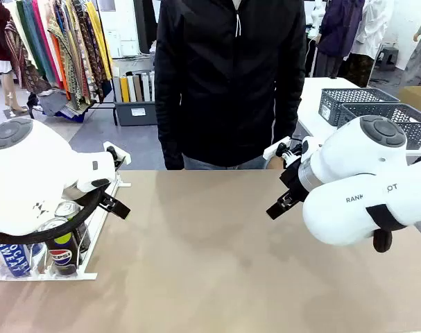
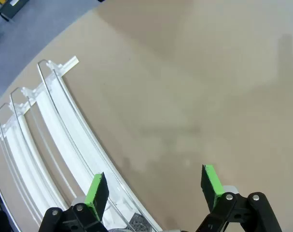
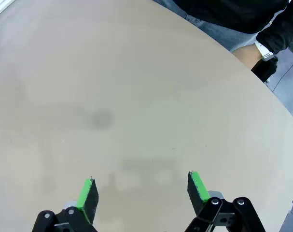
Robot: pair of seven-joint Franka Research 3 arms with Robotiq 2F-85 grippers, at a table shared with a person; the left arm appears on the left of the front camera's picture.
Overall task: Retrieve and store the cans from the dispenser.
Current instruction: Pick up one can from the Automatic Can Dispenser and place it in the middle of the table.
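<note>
Holding several cans, blue and black among them, the dispenser [image 2: 59,130] lies beside the left gripper [image 2: 153,172]; it and the right gripper [image 3: 141,178] gape empty.

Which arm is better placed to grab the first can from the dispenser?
Left. The left end effector hangs open at the dispenser rails, cans right beside that arm. The right end effector, also open, faces bare table.

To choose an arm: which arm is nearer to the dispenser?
Left. The left arm is directly over the dispenser, jaws open above its rails; the right arm is far across the table.
</note>
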